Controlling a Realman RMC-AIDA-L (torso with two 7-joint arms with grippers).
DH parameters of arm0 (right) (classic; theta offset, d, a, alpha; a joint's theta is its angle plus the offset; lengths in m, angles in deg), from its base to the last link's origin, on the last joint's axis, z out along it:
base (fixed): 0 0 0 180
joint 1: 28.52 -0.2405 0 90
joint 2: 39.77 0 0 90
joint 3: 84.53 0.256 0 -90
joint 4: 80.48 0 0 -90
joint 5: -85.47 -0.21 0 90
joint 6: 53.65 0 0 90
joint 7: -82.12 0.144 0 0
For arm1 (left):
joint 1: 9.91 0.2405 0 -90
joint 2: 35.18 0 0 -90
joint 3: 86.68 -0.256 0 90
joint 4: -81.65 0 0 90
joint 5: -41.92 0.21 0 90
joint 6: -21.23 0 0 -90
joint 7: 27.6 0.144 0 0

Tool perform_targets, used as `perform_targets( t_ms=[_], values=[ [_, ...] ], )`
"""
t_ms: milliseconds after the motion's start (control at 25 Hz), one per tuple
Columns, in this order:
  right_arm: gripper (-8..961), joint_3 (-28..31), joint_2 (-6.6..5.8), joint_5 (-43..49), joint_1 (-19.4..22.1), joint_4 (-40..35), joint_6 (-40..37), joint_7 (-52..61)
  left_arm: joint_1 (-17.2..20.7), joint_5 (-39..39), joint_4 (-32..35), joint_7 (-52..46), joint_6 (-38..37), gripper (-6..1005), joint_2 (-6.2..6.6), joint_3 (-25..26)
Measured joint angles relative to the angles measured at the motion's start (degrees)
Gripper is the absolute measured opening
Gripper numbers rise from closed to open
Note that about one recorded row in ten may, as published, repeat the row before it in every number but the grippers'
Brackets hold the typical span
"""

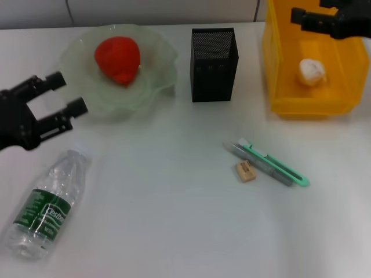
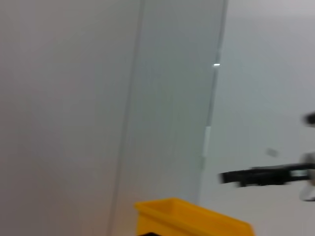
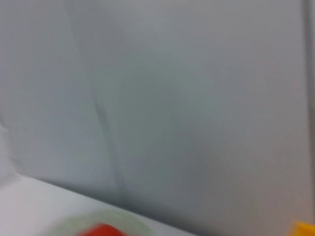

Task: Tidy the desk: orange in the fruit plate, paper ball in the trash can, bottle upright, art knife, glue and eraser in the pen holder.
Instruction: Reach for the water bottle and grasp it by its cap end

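Both grippers matte black: left gripper (image 1: 65, 94) shows two blocky, square-tipped fingers; right gripper (image 1: 305, 17) equally dark, angular, boxy.

Even, bright, diffuse light fell from overhead across the white desk (image 1: 174, 231) in the head view. Shadows were soft and short, one pooling at the base of the black mesh pen holder (image 1: 214, 63). The clear bottle (image 1: 47, 202) carried small pale highlights. The head view was slightly soft but readable. Both wrist views were heavily blurred and greyish: the yellow trash can (image 2: 192, 219) had smeared edges, and the orange (image 3: 101, 230) was only a red smudge.
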Motion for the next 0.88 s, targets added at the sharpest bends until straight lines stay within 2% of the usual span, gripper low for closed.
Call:
perform_targets(
  t_ms=[80, 120, 160, 240, 280, 360, 440, 560, 680, 720, 760, 880],
  values=[
    [852, -0.3, 0.06, -10.3, 3.0, 2.7, -6.1, -10.7, 0.1, -0.8, 0.6, -0.8, 1.3, 772, -0.01, -0.1],
    [852, -0.4, 0.04, -13.7, 4.1, 4.6, -9.9, -16.1, 0.2, -1.3, 1.1, -1.3, 2.0, 772, -0.01, -0.1],
    [852, -0.4, 0.08, -16.7, 5.5, 8.5, -17.2, -25.4, 0.3, -1.6, 1.6, -1.8, 2.3, 772, -0.01, -0.3],
    [852, -0.5, 0.21, -17.3, 6.3, 14.1, -23.2, -34.0, 0.6, -2.4, 2.4, -2.7, 2.6, 772, -0.01, -1.1],
    [852, -0.5, 0.21, -17.3, 6.3, 14.1, -23.2, -34.0, 0.7, -2.8, 2.8, -3.0, 2.9, 772, -0.01, -1.9],
    [852, -0.5, 0.21, -17.1, 6.1, 20.1, -25.1, -39.1, 1.1, -4.0, 4.7, -4.4, 4.4, 772, -0.02, -5.0],
    [852, -0.3, 0.04, -16.8, 5.5, 25.7, -25.5, -41.2, 2.5, -7.4, 8.2, -6.4, 7.8, 772, -0.02, -10.4],
    [852, -0.4, -0.08, -16.2, 5.7, 30.2, -27.0, -46.0, 7.1, -15.1, 17.0, -9.9, 17.1, 772, 0.00, -22.3],
    [853, -0.3, -0.09, -15.0, 6.4, 30.4, -27.5, -46.8, 15.6, -18.0, 32.1, -17.5, 33.1, 772, 0.17, -37.2],
    [853, -0.2, -0.10, -14.4, 6.5, 30.6, -27.6, -46.9, 19.8, -15.9, 40.0, -23.5, 40.9, 772, 0.36, -43.5],
    [853, -0.1, -0.10, -13.3, 6.8, 31.0, -27.8, -47.5, 21.9, -13.8, 44.5, -27.2, 44.4, 772, 0.41, -46.5],
    [853, 0.0, -0.10, -12.4, 7.1, 31.5, -28.0, -48.8, 26.6, -3.3, 55.6, -40.5, 50.0, 772, 0.43, -51.7]
  ],
)
